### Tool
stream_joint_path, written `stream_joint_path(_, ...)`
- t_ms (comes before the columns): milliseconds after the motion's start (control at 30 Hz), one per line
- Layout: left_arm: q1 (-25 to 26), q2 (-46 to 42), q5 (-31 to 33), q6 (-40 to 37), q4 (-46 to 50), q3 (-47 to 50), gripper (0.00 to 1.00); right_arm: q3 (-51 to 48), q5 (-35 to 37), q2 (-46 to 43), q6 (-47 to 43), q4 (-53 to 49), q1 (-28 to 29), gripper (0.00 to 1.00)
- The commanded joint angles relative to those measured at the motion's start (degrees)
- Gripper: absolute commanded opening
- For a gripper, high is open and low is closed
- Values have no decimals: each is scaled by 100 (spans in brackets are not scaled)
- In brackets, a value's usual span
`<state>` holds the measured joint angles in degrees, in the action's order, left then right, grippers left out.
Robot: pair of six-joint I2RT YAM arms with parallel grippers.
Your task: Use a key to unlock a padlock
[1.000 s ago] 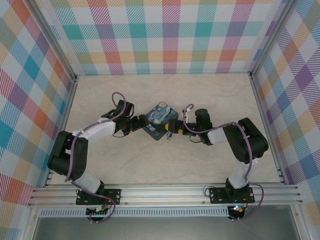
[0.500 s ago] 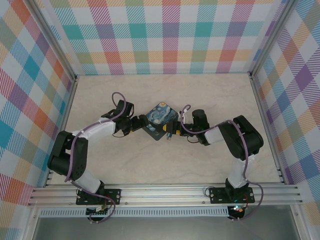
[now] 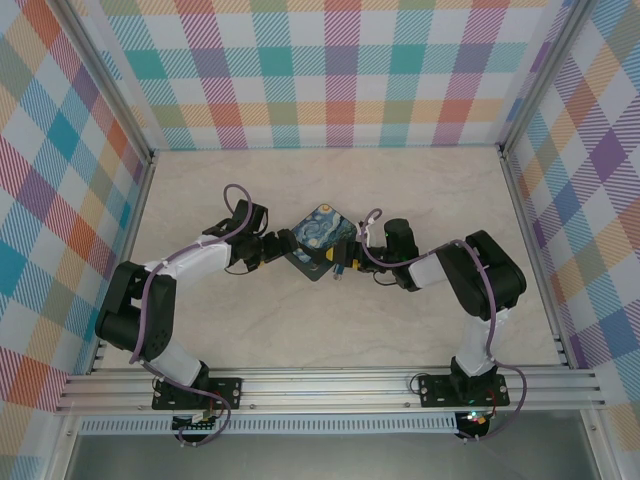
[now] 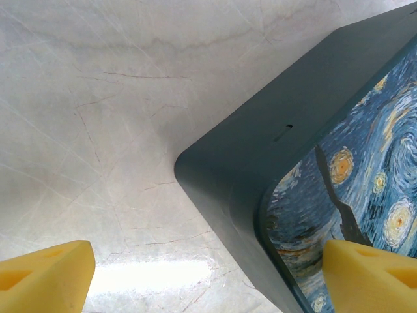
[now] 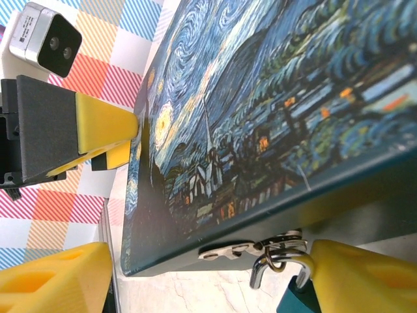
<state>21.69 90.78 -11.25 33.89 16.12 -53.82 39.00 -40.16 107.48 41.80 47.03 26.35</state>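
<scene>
hanging from the latch (image 5: 225, 250) on the near-right edge of the box (image 3: 322, 240), the padlock (image 5: 295, 302) shows its teal body and thin silvery shackle just beside one yellow finger (image 5: 365, 277) of the right gripper (image 5: 212, 277). that gripper's jaws stand apart along the same edge, with nothing pinched between them. at the box's left corner the left gripper (image 4: 208, 277) has its jaws wide apart too, one pad over the table (image 4: 98, 98) and the other over the painted lid.

Blue-yellow swirl-painted box (image 3: 320, 238), teal padlock (image 5: 294, 303), yellow end effector pads (image 4: 45, 277), plaid walls (image 3: 340, 70), cream marbled table (image 3: 300, 320)
</scene>
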Motion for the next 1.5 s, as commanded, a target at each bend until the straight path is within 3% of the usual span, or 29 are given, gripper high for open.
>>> stream_joint_path(0,54,206,353,12,670,73,89,-69,-156,50,69,280,45,74)
stream_joint_path(267,54,212,369,11,690,82,89,-166,-183,10,74,327,28,68)
stream_joint_path(633,54,236,369,11,674,82,89,-16,-347,193,78,296,28,75)
stream_joint_path(833,54,226,384,12,665,109,89,13,-530,265,159,496,29,74)
stream_joint_path(1467,54,167,455,7,723,161,90,-301,-385,120,178,849,2,45)
